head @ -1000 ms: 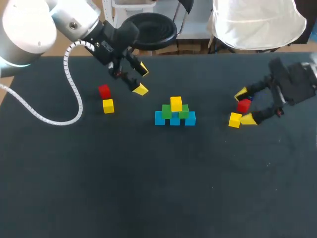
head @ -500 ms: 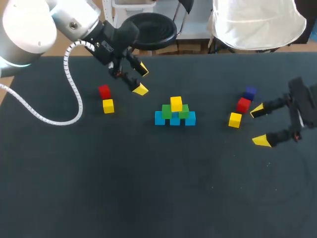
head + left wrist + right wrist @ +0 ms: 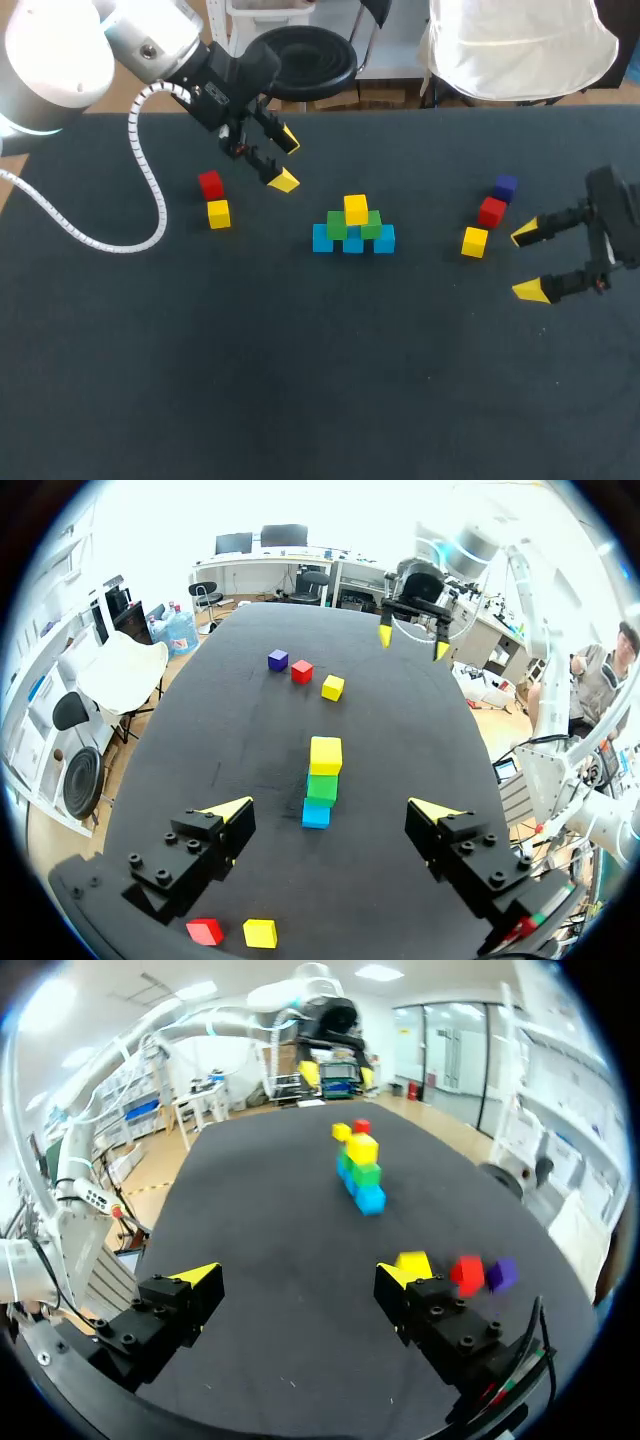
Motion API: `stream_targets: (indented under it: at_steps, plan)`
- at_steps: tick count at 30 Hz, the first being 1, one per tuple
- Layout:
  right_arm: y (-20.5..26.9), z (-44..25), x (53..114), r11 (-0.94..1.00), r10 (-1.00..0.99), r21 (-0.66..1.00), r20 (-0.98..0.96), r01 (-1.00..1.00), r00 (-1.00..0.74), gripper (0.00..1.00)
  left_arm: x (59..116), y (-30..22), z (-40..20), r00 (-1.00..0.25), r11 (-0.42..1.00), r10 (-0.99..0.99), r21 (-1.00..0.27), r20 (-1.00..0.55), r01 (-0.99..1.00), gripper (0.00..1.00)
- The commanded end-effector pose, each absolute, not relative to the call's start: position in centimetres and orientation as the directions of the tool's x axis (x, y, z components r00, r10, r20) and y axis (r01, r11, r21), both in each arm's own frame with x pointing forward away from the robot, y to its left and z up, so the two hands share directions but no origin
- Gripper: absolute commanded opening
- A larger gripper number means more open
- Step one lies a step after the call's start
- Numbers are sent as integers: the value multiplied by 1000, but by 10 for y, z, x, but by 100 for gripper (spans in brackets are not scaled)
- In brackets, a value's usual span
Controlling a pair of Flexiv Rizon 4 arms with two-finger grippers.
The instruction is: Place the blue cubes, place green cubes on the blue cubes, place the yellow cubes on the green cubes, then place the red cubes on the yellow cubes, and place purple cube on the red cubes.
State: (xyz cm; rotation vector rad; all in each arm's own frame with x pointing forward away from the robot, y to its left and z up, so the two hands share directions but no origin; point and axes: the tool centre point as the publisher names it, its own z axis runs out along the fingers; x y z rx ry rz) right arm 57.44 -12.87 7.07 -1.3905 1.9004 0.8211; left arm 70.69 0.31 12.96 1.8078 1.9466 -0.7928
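Stack (image 3: 353,230) of cubes sits at mid-frame on the table (image 3: 300,380): three blue in a row, two green on them, a top yellow cube (image 3: 356,209) crowning it. Its long axis runs left to right across the frame, and it narrows upward.

A left red cube (image 3: 210,184) and left yellow cube (image 3: 218,214) lie at left. A right yellow cube (image 3: 475,241), right red cube (image 3: 491,211) and purple cube (image 3: 505,187) lie in a diagonal at right.

The left gripper (image 3: 285,160), upper left of the stack, is spread and empty. The right gripper (image 3: 528,262), near the right edge, is also spread and empty.

Risks: the green pair looks short of room for another yellow. An off-centre placement or a brushing finger could topple the tiers.
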Motion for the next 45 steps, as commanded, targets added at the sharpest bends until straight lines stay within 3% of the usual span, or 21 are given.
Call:
stream_targets:
  at_steps: [1,45]
  plan:
    - [-136,45,601,205,-522,149,-820,-967,-236,100,706,4,129,-109,19,780,-150,-617,989,100]
    - [-120,6,658,93,-575,67,-811,-993,-108,100,706,4,129,-109,19,780,-150,-617,989,100]
